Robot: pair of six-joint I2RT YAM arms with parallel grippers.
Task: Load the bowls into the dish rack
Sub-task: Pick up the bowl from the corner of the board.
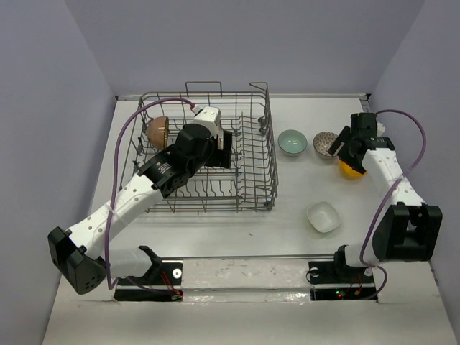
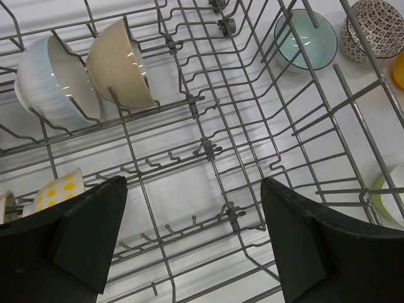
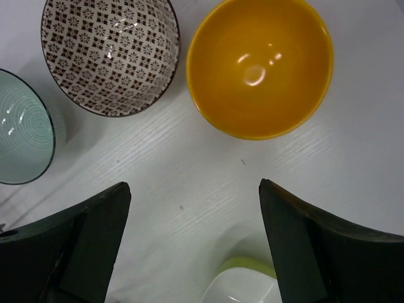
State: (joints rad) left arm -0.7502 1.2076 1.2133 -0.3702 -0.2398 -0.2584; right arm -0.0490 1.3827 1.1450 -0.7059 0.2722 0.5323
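The grey wire dish rack (image 1: pixel 271 169) stands left of centre. My left gripper (image 1: pixel 224 149) hangs open above it, over bare tines (image 2: pixel 191 101), with nothing between its fingers. A ribbed white bowl (image 2: pixel 47 79) and a beige bowl (image 2: pixel 120 63) stand on edge in the rack, and a yellow-dotted one (image 2: pixel 57 192) sits by my left finger. On the table to the right are a teal bowl (image 1: pixel 292 141), a patterned bowl (image 1: pixel 325 144), an orange bowl (image 3: pixel 259 66) and a squarish white bowl (image 1: pixel 323 216). My right gripper (image 3: pixel 192 240) is open above the table between these, holding nothing.
The rack's tall grid sides stand below my left gripper. The right wall of the enclosure runs close behind my right arm. The arms' bases and a rail lie along the near edge of the table (image 1: pixel 237 237).
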